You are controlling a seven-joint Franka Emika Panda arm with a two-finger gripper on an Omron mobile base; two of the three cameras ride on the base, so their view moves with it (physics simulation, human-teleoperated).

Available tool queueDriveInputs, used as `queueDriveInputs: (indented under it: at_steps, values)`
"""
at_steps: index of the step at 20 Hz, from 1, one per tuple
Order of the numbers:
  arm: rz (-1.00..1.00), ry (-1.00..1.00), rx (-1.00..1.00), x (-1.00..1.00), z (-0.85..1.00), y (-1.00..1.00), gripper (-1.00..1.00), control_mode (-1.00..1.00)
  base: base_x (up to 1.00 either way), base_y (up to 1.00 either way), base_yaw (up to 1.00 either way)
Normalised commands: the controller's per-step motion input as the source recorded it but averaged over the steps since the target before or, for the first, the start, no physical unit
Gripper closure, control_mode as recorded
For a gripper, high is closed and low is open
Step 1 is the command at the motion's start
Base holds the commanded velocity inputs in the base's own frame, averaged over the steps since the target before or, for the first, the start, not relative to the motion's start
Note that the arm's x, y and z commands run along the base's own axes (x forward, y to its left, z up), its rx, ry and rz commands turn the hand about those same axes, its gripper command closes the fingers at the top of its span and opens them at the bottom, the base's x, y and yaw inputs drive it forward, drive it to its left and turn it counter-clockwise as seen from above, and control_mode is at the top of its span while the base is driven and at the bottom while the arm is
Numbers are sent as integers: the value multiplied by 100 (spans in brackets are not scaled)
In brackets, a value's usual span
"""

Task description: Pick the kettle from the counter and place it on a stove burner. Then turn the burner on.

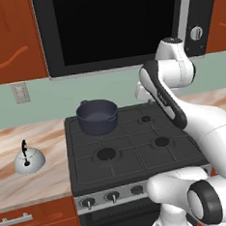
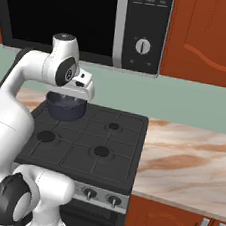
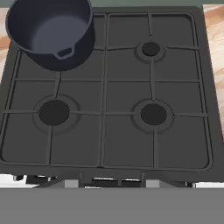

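The small silvery-white kettle (image 1: 29,161) with its black handle stands upright on the beige marbled counter (image 1: 43,181), left of the cooktop. The widest stove burner (image 1: 106,154) (image 3: 54,112) (image 2: 46,136) is the front-left one, bare under the grates. My gripper (image 2: 81,92) hangs high over the middle of the stove, far right of the kettle and looking down on the cooktop. Its fingers are in view, and they hold nothing.
A dark blue-grey two-handled pot (image 1: 97,116) (image 3: 48,30) (image 2: 64,107) sits on the back-left burner. Knobs (image 1: 112,196) (image 2: 90,194) line the stove front. A microwave (image 1: 112,27) hangs above the stove. More counter (image 2: 189,160) runs to the stove's right.
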Motion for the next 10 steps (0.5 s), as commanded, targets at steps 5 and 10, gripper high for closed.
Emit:
queueDriveInputs:
  at_steps: [5, 10]
  values:
    - [0, 0, 0, -26, -5, 0, -100, -100, 0, 0, 0]
    - [0, -1, 0, -50, -14, 3, -100, -100, 0, 0, 0]
